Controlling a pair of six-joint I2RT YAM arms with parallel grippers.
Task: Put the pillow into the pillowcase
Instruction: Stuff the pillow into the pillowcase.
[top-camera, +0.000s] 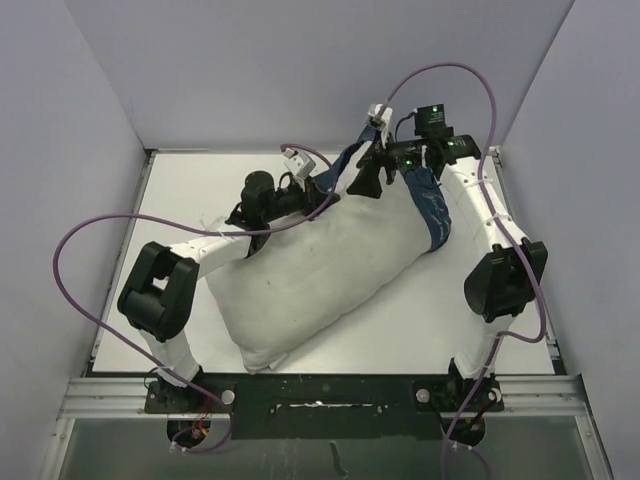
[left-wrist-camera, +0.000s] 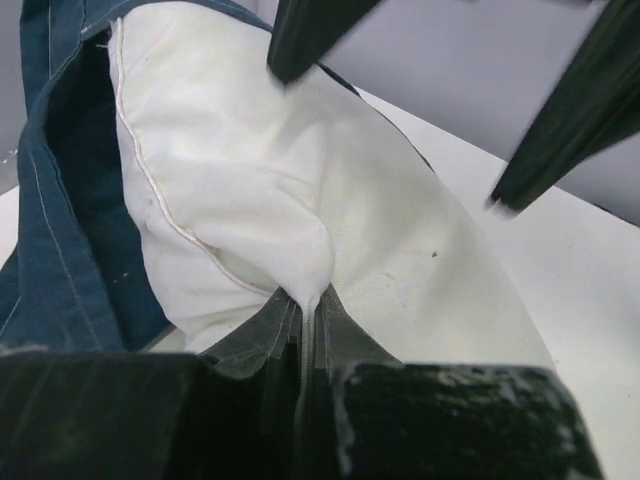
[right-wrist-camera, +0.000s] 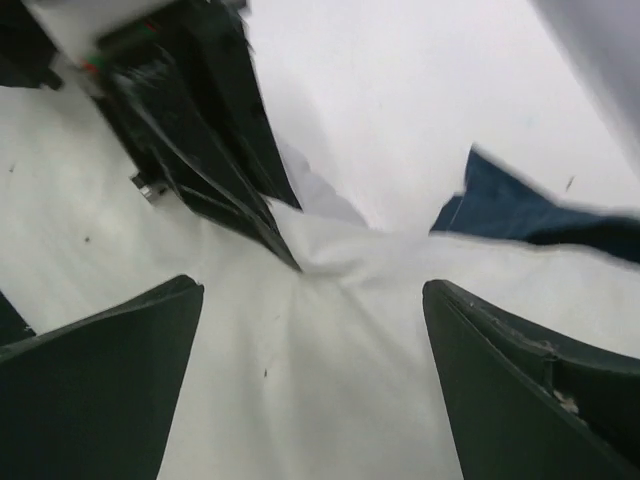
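Left fingers (left-wrist-camera: 345, 345) pinch a fold of the soft, probably light white stuffed pillow (left-wrist-camera: 250, 180); right fingers (right-wrist-camera: 100, 380) gape wide near the limp navy-blue fabric pillowcase (left-wrist-camera: 60, 250), best gripped at its hem.

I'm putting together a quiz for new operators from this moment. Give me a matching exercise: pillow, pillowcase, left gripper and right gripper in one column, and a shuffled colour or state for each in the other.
Things:
1. pillow
2. pillowcase
3. left gripper
4. right gripper

Colours or states:
A. fingers spread wide, holding nothing
B. navy blue, at the pillow's far end
C. plain white, wrinkled
D. shut, pinching the pillow

Pairs: 1-C; 2-B; 3-D; 4-A
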